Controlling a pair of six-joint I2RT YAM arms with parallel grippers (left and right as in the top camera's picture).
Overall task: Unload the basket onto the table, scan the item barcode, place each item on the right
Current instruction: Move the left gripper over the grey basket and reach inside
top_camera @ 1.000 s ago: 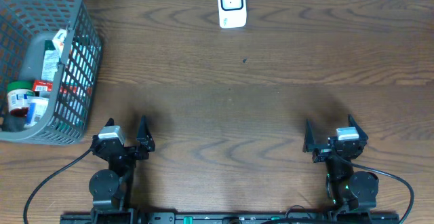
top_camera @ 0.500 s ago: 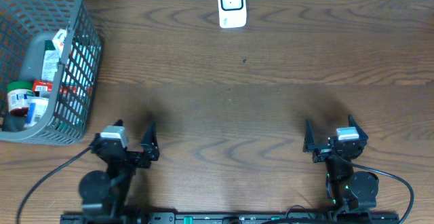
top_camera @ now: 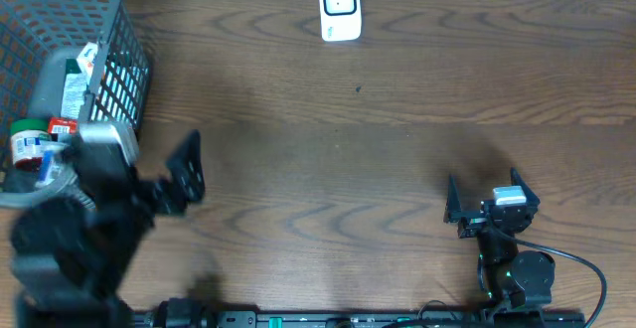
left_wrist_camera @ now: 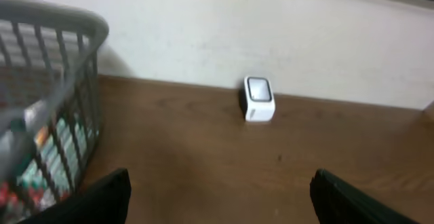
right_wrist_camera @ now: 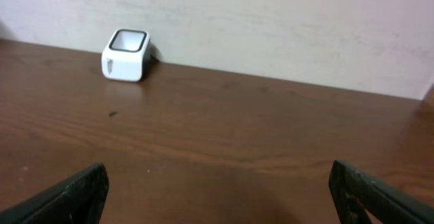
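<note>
Table (top_camera: 397, 159): dark wood grain, fills the overhead frame, with a pale wall (right_wrist_camera: 271, 20) along its far edge.

Basket (top_camera: 124, 65): grey plastic mesh, upper left corner of the overhead view, partly cut off by the frame. Also at the left edge of the left wrist view (left_wrist_camera: 85, 81).

Left arm (top_camera: 60, 244): big blurred dark shape in the lower left of the overhead view, overlapping the basket's near edge. The left gripper (left_wrist_camera: 220, 200) is spread wide with nothing between its fingers, only bare table. It points toward the far wall, with the basket on its left.

Right gripper (top_camera: 485, 201): lower right of the overhead view, low over the table. It is also fully spread and empty, well apart from everything else.

Scanner (top_camera: 340, 8): small white rounded box with a pale window framed in dark on its upper face. It sits at top centre of the overhead view against the wall, and shows in both wrist views (left_wrist_camera: 258, 98) (right_wrist_camera: 125, 54).

Items (top_camera: 60, 109): all inside the basket, at the left edge of the overhead view.
- A jar with a green lid (top_camera: 28, 129) and a white label with blue and red print.
- A small red-and-white pack (top_camera: 66, 126) just beside it.
- A white-and-green packet (top_camera: 76, 82) standing against the mesh wall.

No barcode is readable, too small. Through the mesh in the left wrist view the items are only a blur.
</note>
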